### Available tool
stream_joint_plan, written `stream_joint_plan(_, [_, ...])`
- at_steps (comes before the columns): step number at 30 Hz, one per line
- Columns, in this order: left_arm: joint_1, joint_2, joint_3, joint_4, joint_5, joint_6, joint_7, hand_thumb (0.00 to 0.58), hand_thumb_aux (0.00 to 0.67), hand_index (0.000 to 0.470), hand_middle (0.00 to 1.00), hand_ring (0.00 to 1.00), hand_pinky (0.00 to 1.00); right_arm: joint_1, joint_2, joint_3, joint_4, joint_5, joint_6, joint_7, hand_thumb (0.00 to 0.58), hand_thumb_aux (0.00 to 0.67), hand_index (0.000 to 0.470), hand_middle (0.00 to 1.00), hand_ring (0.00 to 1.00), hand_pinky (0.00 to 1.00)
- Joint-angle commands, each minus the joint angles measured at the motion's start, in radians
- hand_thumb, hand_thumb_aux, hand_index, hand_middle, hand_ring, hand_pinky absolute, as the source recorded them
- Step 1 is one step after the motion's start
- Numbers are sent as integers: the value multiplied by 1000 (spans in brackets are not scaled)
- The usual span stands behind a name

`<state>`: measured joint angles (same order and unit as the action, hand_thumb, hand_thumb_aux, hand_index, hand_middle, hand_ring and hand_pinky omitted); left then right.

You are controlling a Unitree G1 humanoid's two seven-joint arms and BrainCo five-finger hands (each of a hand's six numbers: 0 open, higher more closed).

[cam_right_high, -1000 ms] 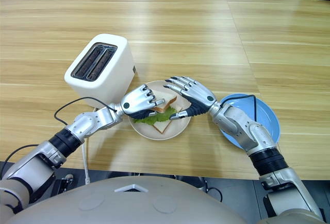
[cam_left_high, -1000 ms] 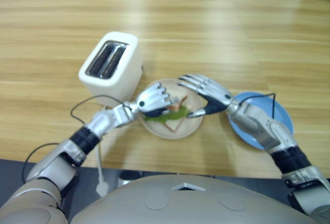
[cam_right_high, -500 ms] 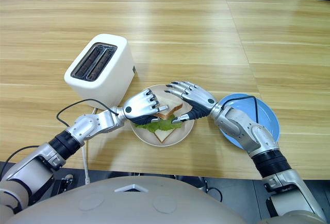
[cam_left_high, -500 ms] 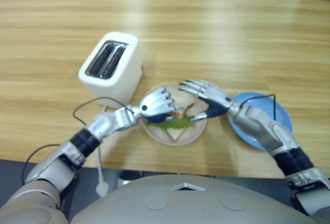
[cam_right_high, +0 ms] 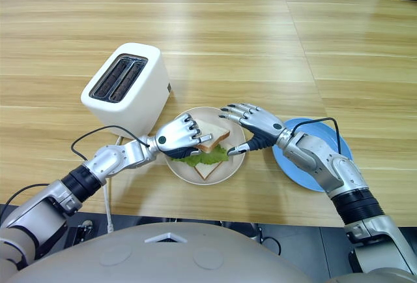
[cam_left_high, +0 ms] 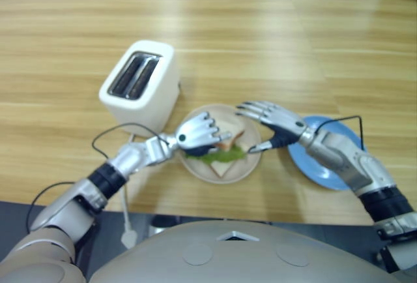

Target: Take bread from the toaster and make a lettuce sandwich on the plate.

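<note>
Your left hand (cam_right_high: 176, 134) has its fingers curled around the left edge of the upper bread slice (cam_right_high: 214, 137), which sits over the lettuce (cam_right_high: 205, 156) and the lower bread slice (cam_right_high: 207, 171) on the beige plate (cam_right_high: 177, 169). Your right hand (cam_right_high: 257, 123) holds nothing. Its fingers are spread over the plate's right rim, just beside the upper slice. The toaster (cam_right_high: 127, 87) stands close behind on the left, and the blue plate (cam_right_high: 313, 130) lies under your right forearm. The beige plate is near the front edge of the wooden table (cam_right_high: 260, 48), with broad bare wood beyond it.
</note>
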<state>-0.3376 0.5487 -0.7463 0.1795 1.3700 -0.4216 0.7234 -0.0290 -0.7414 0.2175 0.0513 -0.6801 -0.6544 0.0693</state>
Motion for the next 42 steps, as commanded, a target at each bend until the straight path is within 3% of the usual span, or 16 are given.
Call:
stream_joint_plan(1, [1,22,8,-19,8,8,6,580,670,460,1000,1000,1000,14,10,-15,-32,-13,-6,-22,0,0,0,0,0,0])
stream_joint_plan(20, [41,55,50,-192,47,79,43,580,670,460,1000,1000,1000,13,27,-23,-25,-24,-10,-50,0,0,0,0,0,0])
stream_joint_plan(42, [57,53,-16,-98,10,-73,-23,580,670,460,1000,1000,1000,56,-10,-60,-90,32,-30,-8,0,0,0,0,0,0])
